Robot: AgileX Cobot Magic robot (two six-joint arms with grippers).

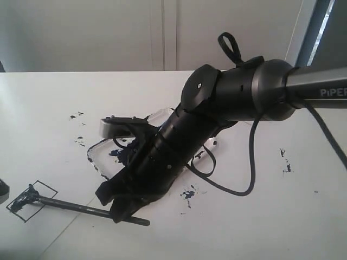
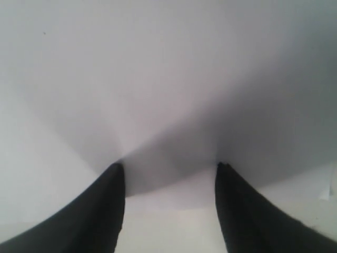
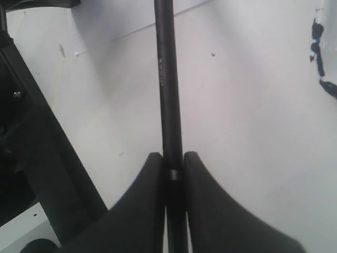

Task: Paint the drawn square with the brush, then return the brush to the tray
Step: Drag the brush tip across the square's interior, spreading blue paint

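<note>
Tray [image 1: 92, 151] with blue-black paint [image 1: 116, 153] inside

Exterior view: the right arm [image 1: 227, 97] covers most of the tray [image 1: 95, 157]; only rim sections show at centre-left. The arm is cut off at the right edge. The right fingers [image 1: 120, 208] hide a short section of the brush [image 1: 65, 203]; the brush tip covers part of the drawn square [image 1: 46, 192] at lower left. Right wrist view: the brush exits the top edge, tip unseen; the fingers exit the bottom edge. Left wrist view: blurred; the left fingers [image 2: 95, 216] are cut off at the bottom edge.
</note>
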